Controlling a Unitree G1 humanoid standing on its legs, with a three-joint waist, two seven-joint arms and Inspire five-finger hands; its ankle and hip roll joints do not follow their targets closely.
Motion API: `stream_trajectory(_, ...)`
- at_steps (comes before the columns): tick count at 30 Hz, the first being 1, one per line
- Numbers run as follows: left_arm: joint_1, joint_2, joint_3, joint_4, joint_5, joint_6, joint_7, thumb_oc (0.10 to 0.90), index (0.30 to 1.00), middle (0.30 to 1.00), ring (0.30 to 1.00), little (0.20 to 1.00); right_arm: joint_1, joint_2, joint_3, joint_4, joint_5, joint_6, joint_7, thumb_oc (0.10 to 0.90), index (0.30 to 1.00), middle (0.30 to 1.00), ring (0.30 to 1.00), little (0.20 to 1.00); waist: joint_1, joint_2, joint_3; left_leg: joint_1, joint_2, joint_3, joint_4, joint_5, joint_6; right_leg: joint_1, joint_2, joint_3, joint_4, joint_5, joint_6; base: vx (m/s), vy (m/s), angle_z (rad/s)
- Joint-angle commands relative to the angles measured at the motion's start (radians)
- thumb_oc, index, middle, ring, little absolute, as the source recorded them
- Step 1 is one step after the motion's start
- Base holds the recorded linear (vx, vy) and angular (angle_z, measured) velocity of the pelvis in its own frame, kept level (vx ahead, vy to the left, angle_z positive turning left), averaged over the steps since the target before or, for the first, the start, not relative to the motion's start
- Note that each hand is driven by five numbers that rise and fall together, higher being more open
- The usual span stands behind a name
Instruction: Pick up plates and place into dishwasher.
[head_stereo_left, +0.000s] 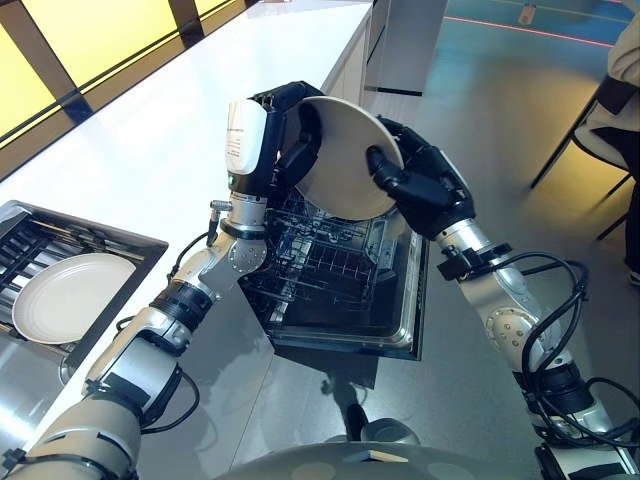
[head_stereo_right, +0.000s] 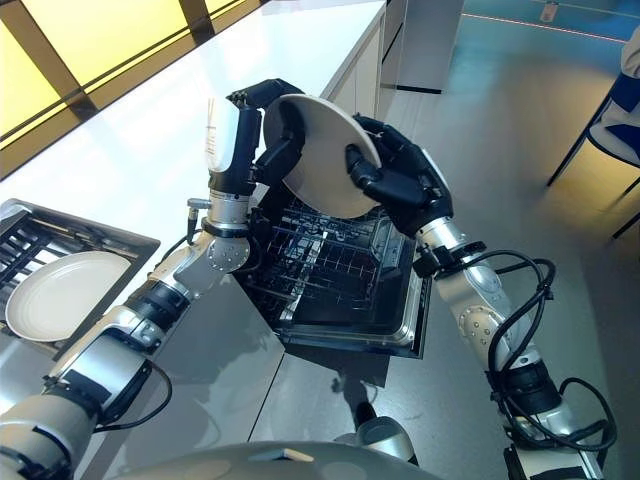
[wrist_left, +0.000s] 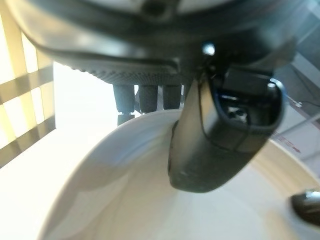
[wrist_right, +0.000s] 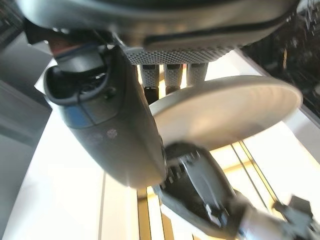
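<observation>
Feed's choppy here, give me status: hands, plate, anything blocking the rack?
Left hand clamped on plate, right hand closing on it, held tilted above open dishwasher rack. Second plate waits in tray on counter. Nothing visible blocking the rack.

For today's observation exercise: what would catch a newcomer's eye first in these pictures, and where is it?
First, the pale plate held on edge in mid-air by the left hand, the right hand closing on the opposite rim. Just below it gapes the open dishwasher with its wire rack pulled out. A second plate lies in the sink at far left.
</observation>
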Motion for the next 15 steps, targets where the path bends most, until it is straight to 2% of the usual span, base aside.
stream_trajectory(1,-0.129,0.047,0.008,0.0,-0.05,-0.007,0.036,0.1,0.3,0.3,0.3,0.2,-0.089,0.037,-0.034,-0.104,0.037,-0.074,0.082,0.1,0.3,0.3,0.3,0.2,-0.009,-0.019,-0.08,0.026,-0.026,0.018,0.007,-0.064,0.021,0.027,0.018,-0.035,0.01,-0.007,0.061,0.0,0.0,0.0)
stream_trajectory(2,-0.135,0.055,0.001,-0.003,-0.068,-0.003,0.019,0.1,0.3,0.3,0.3,0.2,-0.084,0.036,-0.035,-0.104,0.032,-0.074,0.084,0.1,0.3,0.3,0.3,0.2,-0.009,-0.016,-0.08,0.026,-0.025,0.018,0.007,-0.063,0.021,0.027,0.018,-0.034,0.01,-0.007,0.061,0.0,0.0,0.0)
stream_trajectory(3,-0.137,0.059,-0.004,-0.006,-0.075,-0.002,0.005,0.402,0.559,0.559,0.559,0.502,-0.084,0.033,-0.036,-0.101,0.028,-0.073,0.08,0.1,0.3,0.3,0.3,0.2,-0.009,-0.016,-0.078,0.027,-0.026,0.017,0.007,-0.064,0.021,0.028,0.018,-0.035,0.01,-0.007,0.06,0.0,0.0,0.0)
stream_trajectory(4,-0.138,0.066,-0.009,-0.012,-0.077,-0.002,0.004,0.8,0.9,0.9,0.9,0.9,-0.083,0.031,-0.036,-0.097,0.025,-0.075,0.078,0.1,0.3,0.3,0.3,0.2,-0.009,-0.015,-0.078,0.027,-0.027,0.016,0.007,-0.064,0.021,0.029,0.019,-0.035,0.01,-0.008,0.06,0.0,0.0,0.0)
stream_trajectory(10,-0.151,0.102,-0.036,-0.058,-0.121,0.004,-0.116,0.8,0.9,0.9,0.9,0.9,-0.083,0.017,-0.037,-0.069,-0.033,-0.09,0.061,0.1,0.3,0.3,0.3,0.2,0.002,-0.007,-0.08,0.023,-0.03,0.0,0.007,-0.066,0.021,0.031,0.017,-0.041,0.012,-0.013,0.06,0.0,0.0,0.0)
stream_trajectory(12,-0.152,0.121,-0.041,-0.098,-0.185,0.021,-0.197,0.8,0.9,0.9,0.9,0.9,-0.075,0.006,-0.039,-0.057,-0.094,-0.101,0.052,0.1,0.3,0.3,0.3,0.2,0.008,-0.004,-0.078,0.022,-0.031,-0.007,0.007,-0.066,0.021,0.033,0.014,-0.046,0.012,-0.015,0.061,0.0,0.0,0.0)
stream_trajectory(15,-0.139,0.14,-0.027,-0.182,-0.302,0.093,-0.366,0.8,0.9,0.9,0.9,0.9,-0.065,-0.014,-0.04,-0.043,-0.199,-0.105,0.032,0.1,0.3,0.3,0.3,0.2,0.022,0.002,-0.074,0.02,-0.033,-0.02,0.007,-0.065,0.021,0.036,0.011,-0.056,0.012,-0.016,0.063,0.0,0.001,0.01)
